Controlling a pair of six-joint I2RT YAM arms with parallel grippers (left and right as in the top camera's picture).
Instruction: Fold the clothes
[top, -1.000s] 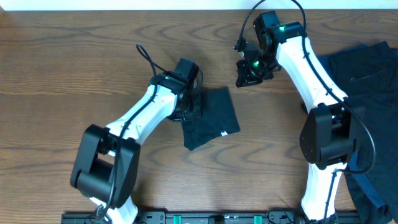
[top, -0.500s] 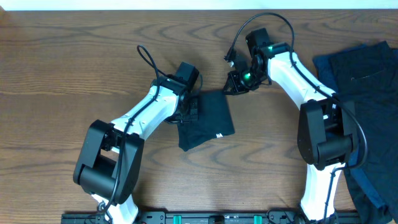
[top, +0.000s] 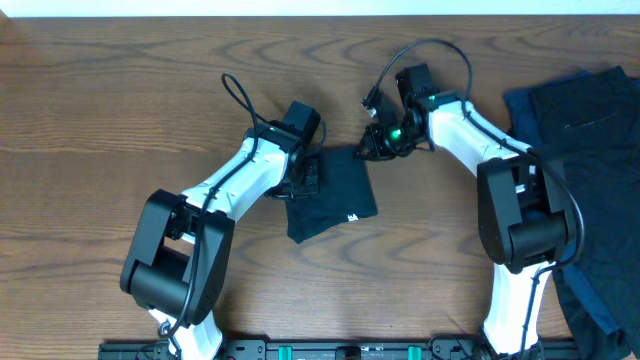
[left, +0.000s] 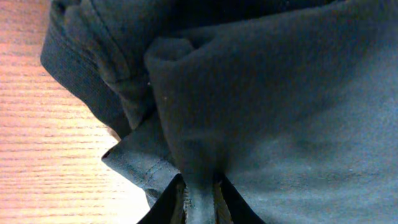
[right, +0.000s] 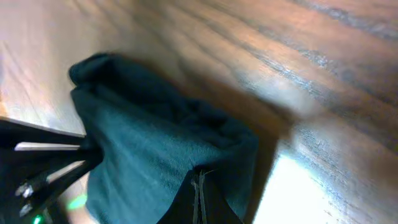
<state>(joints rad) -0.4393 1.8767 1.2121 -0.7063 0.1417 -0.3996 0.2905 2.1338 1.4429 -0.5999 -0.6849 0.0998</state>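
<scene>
A folded dark shirt (top: 335, 190) lies mid-table (top: 120, 100), its white label (top: 353, 215) near the lower right edge. The left gripper (top: 308, 178) sits at the shirt's left edge, its jaws nearly together and slightly open over a raised fold of the cloth (the wrist view shows the fold running down between the fingertips). The right gripper (top: 372, 148) is at the shirt's upper right corner, jaws pressed together with nothing seen between them, tips just over the cloth. More dark clothes (top: 590, 120) lie in a heap at the right edge.
</scene>
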